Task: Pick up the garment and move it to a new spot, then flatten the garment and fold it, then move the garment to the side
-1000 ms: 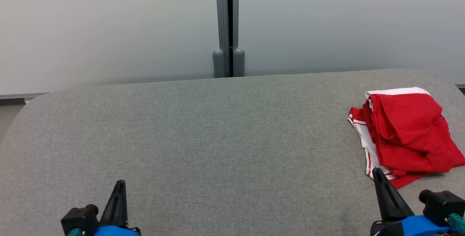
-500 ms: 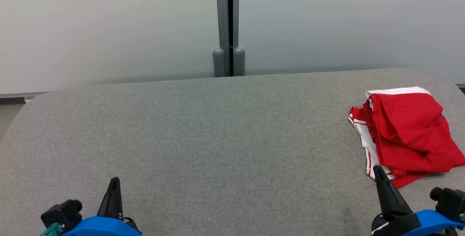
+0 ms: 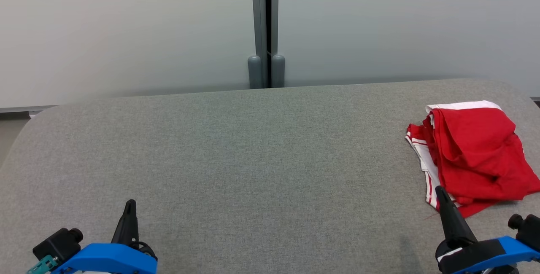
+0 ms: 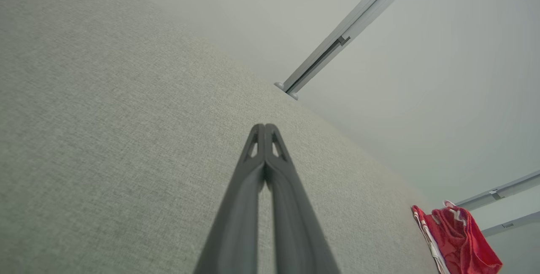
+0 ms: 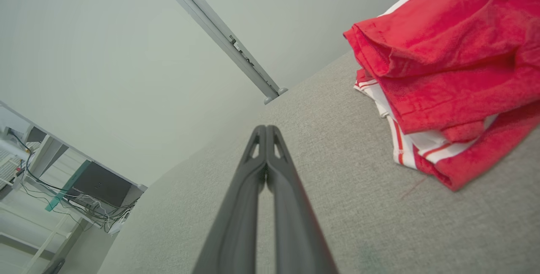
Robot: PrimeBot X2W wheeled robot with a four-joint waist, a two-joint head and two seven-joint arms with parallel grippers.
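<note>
Nearest the robot, at the lower left of the head view, the left gripper (image 3: pixel 129 208) hangs low over the grey padded table (image 3: pixel 253 160), fingers pressed together and holding nothing. At the lower right, the right gripper (image 3: pixel 441 196) is likewise pinched closed and empty. Just ahead of its tip and to its right lies the red garment (image 3: pixel 472 151) with white trim, bunched by the table's right edge, its long axis running away from the robot. The right arm is much the nearer; the left is well apart.

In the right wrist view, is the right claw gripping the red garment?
No, the right claw is shut on nothing, clear of the red garment.
</note>
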